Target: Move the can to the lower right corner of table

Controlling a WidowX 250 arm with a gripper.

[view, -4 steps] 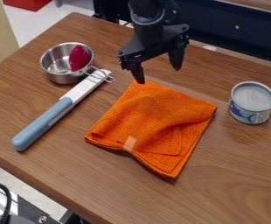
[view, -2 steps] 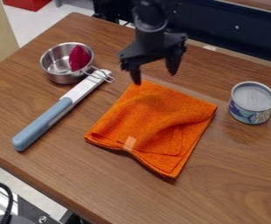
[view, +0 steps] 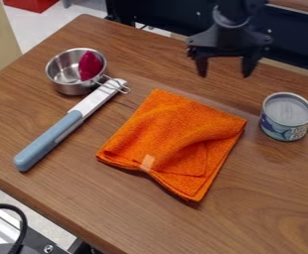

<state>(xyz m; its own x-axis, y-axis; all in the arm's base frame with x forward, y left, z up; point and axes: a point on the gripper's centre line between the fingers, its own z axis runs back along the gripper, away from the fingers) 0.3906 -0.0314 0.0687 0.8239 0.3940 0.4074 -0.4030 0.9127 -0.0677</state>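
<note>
Two fingers hung wide apart on the empty gripper, and with the tin can upright to the right of the orange cloth, an off-centre descent could have clipped its rim and toppled it!

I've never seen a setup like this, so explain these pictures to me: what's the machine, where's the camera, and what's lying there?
The machine is a black robot arm with a black two-finger gripper, its fingers apart and holding nothing. It comes in from the top edge, above the far part of a brown wooden table. A fixed camera looks down at a slant.

At the right stands a short round can with a grey top, the item to be moved. An orange folded cloth lies mid-table. To its left are a long tool with a light blue handle and a small silver metal pot holding a dark red object.
</note>
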